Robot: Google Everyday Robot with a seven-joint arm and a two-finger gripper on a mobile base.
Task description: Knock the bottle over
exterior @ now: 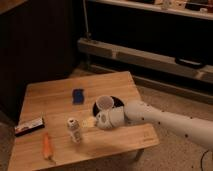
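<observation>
The bottle (pixel 74 130) stood upright near the table's (pixel 50 102) front edge, just beside the gripper (pixel 91 121) on the side toward the carrot (pixel 47 146); how wide the gripper was set could not be made out.

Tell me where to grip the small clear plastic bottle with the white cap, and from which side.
Best guess: grip the small clear plastic bottle around its mid-body, below the white cap, coming in level from its right in the image. It stands upright and narrow, and the gripper sits close on that side; the orange carrot lies on the other.
</observation>
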